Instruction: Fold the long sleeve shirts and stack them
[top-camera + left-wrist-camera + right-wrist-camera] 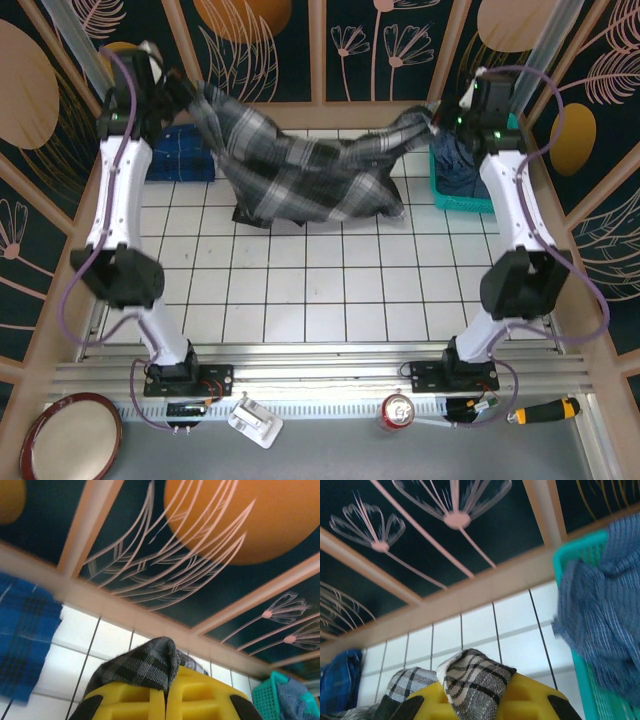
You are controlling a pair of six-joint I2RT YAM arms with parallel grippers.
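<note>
Grey plaid shirt hangs stretched between my arms over the far side of the table, its lower edge sagging to the tiles. My left gripper and right gripper are each pinched tight on a bunched bit of its cloth, I'd guess to spread it flat for folding. Blue plaid shirt sits folded far left, probably the stack base, and the navy shirt waits in the teal basket.

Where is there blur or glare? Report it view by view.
Top external: sharp, evenly lit, no glare on the white tiles. Left wrist: the blue plaid shirt at left is soft. Right wrist: the navy shirt and teal basket are blurred.
</note>
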